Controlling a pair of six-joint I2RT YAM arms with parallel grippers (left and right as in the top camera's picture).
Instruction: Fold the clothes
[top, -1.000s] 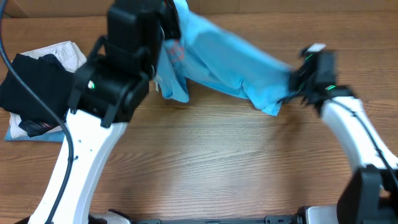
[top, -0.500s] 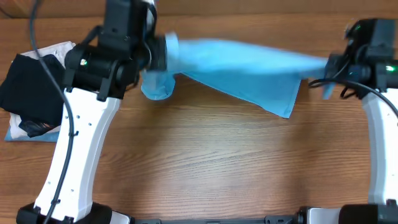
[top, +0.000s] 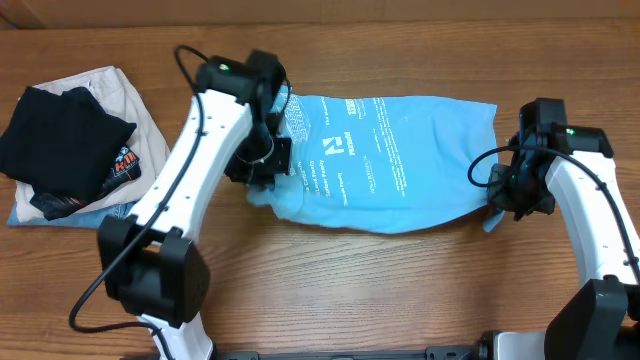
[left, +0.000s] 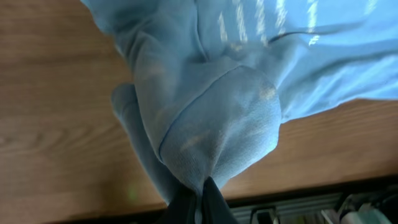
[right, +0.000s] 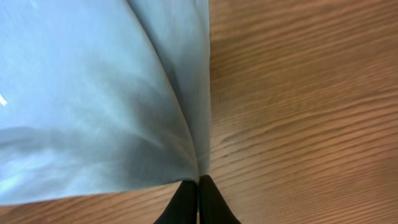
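- At the far left of the wooden table (top: 350, 300), a black garment (top: 60, 130) with a small orange graphic lay heaped on a beige garment (top: 135, 100). Both were well apart from the work, and the graphic's letters were too small to read.
- The left gripper (top: 262, 168) had its jaws pressed together on a bunched fold at the near-left end of the light blue T-shirt (top: 400, 165). In the left wrist view, the cloth gathered to a point between the dark fingertips (left: 214, 208).
- The T-shirt lay only partly on the table, its near edge held up by both grippers, spread fairly flat but rumpled at its left end. Its long axis ran left to right, directly between the two grippers.
- White printed lettering crossed the shirt's left and middle parts in lines turned sideways to the overhead camera, around a blocky emblem. None of it could be read with certainty.
- The right gripper (top: 512, 192) had its jaws closed too, pinching the shirt's near-right corner. In the right wrist view, the blue edge narrowed into its tips with bare wood alongside.
- The cloth ran rightward from the left gripper and leftward from the right one, so each arm was nearest its own end. A fold would probably hinge on that left-to-right axis.
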